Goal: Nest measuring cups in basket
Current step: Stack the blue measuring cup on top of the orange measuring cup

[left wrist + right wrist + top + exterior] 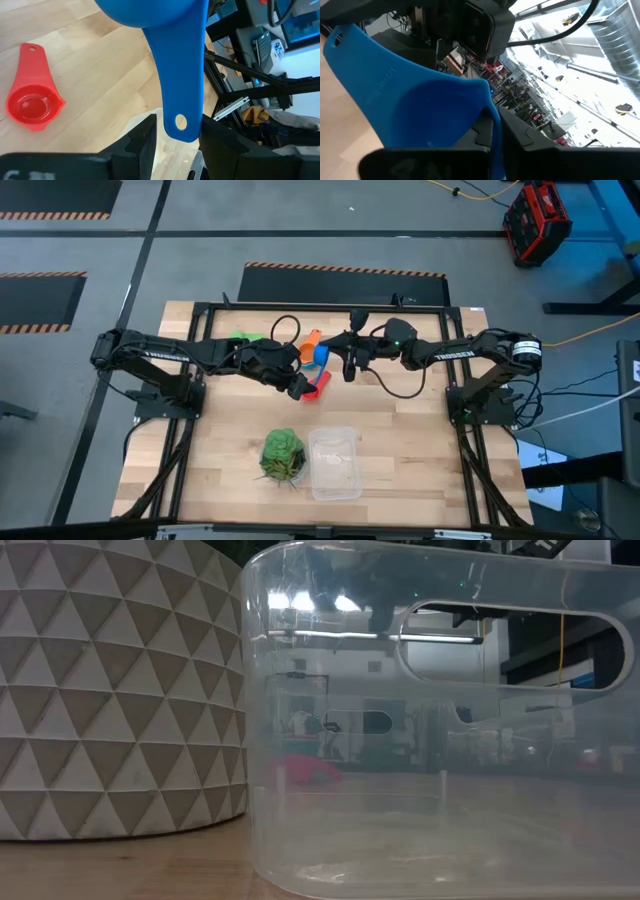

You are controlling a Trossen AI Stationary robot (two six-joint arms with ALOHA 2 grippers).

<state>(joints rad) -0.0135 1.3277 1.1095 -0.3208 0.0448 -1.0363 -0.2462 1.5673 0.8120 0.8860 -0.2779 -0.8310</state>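
A blue measuring cup [322,358] is lifted over the middle of the table between both grippers. My right gripper [349,367] is shut on its bowl. My left gripper [180,142] is open, with a finger on each side of the handle's free end and a sliver of gap showing beside one finger. The red cup [31,102] lies on the wood below, and the orange cup [311,340] and the green cup [243,338] lie near the far edge. The clear basket [335,463] stands near the front edge. My right gripper holds the blue cup by its bowl's rim [491,117], pinched between the two fingers. It comes level from the table's right side. The cup is lifted clear of the table, and its handle [355,60] points away toward my left gripper.
A green leafy ball [283,455] in a white triangle-patterned pot [110,690] stands close to the basket's left side. The basket's see-through wall [430,740] fills the middle and right of the low view. Bare wood lies to the left and right of the pair.
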